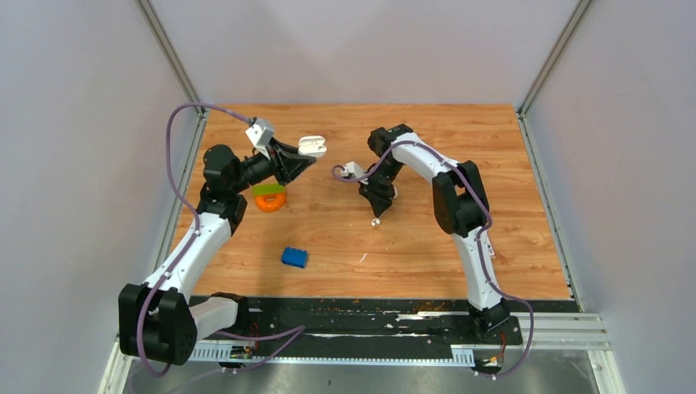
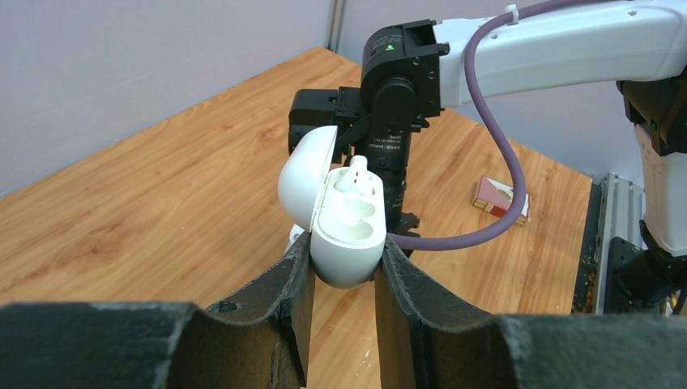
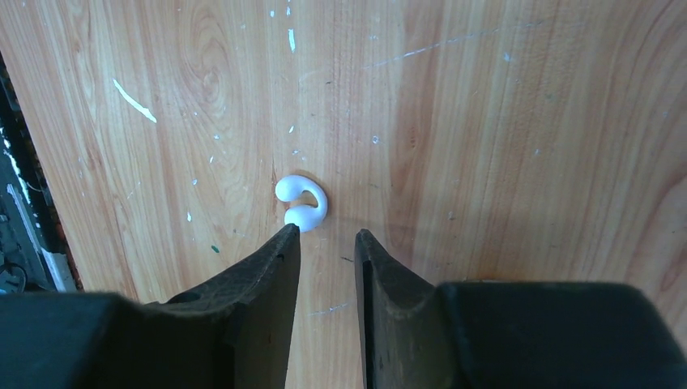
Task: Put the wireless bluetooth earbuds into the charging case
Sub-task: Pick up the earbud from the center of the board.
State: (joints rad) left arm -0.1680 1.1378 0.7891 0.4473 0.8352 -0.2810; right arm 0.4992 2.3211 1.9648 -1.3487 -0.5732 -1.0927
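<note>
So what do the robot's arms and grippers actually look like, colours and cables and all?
Both the left arm and right arm have white shells with black joints. A purple cable loops along each. The left gripper and right gripper are black, with two tapered fingers. A small green light shows on one right-arm joint.

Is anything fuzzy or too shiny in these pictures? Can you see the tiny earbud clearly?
Right wrist view: the earbud is sharp on the table; the right gripper is dark, little detail. Left wrist view: the charging case is crisp, no glare. Top view: even light, faint shadows.
</note>
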